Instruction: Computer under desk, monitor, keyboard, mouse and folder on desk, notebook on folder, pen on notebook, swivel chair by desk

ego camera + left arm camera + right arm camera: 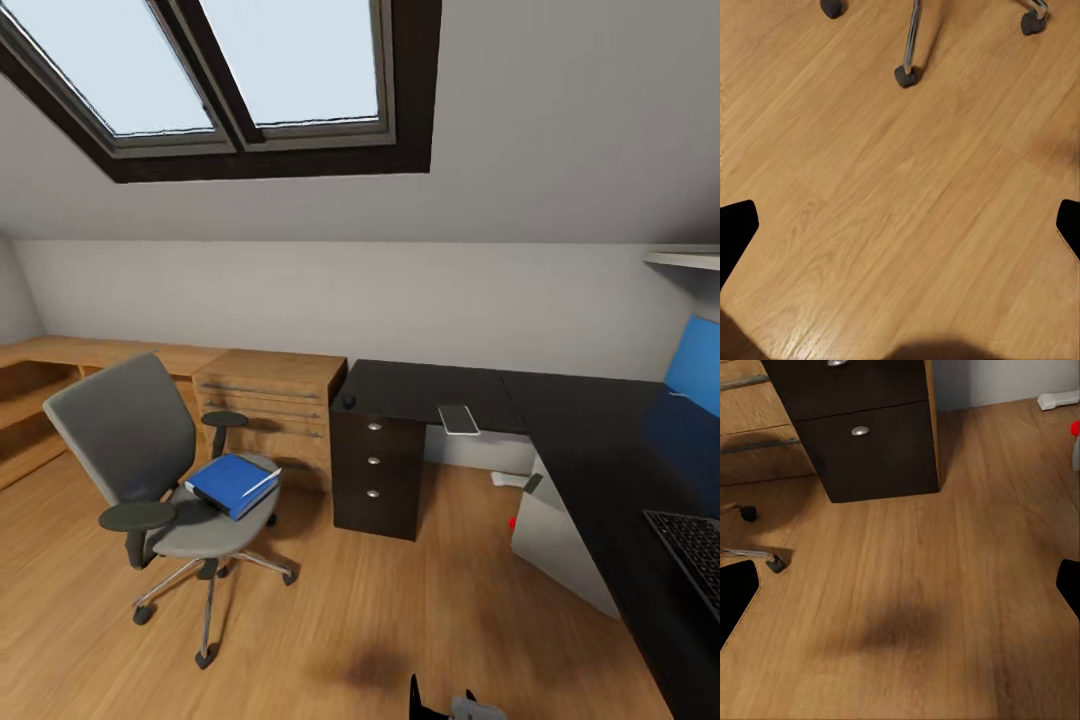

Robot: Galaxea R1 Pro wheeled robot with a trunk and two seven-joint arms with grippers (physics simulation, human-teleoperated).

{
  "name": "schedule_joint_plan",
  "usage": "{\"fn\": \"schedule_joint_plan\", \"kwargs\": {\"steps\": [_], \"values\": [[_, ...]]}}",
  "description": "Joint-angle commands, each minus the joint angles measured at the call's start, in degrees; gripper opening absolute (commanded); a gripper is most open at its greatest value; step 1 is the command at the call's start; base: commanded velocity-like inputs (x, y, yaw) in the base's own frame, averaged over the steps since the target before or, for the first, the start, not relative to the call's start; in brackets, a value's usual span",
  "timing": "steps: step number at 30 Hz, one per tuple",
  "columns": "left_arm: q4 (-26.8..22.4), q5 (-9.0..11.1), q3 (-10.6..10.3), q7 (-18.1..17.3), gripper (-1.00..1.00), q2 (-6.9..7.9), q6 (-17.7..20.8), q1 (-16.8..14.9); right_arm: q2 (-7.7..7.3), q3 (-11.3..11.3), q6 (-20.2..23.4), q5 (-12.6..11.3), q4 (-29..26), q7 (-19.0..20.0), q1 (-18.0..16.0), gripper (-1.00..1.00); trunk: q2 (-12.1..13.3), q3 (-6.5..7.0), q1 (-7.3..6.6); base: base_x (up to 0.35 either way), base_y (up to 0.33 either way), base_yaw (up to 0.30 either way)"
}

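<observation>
On the wood floor, the grey swivel chair carries a bright blue folder; both grippers spread wide.

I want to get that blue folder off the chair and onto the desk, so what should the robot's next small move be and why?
Probably roll the base forward and left toward the swivel chair. The folder lies on its seat, with a pen across it, well beyond both arms. The left gripper and right gripper are open over bare wood floor, so closing the gap comes before any reach.
</observation>
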Motion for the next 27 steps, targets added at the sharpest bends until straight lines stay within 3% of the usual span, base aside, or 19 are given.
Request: {"fn": "schedule_joint_plan", "kwargs": {"steps": [1,21,27], "values": [[-0.1,0.59,-0.29,0.37,1.0,0.08,-0.22,-0.02,-0.02,0.49,-0.14,-0.22,0.02,-0.5,-0.03,1.0,0.39,0.18,-0.19,0.322,0.0,0.15],[-0.1,0.59,-0.29,0.37,1.0,0.08,-0.22,-0.02,-0.04,0.42,-0.11,-0.24,-0.06,-0.51,-0.07,1.0,8.41,3.85,-4.58,0.322,0.0,0.014],[-0.1,0.59,-0.29,0.37,1.0,0.08,-0.17,-0.02,-0.03,0.49,-0.2,-0.16,0.01,-0.49,-0.04,1.0,8.41,3.85,-4.58,0.322,-0.027,0.144]]}}
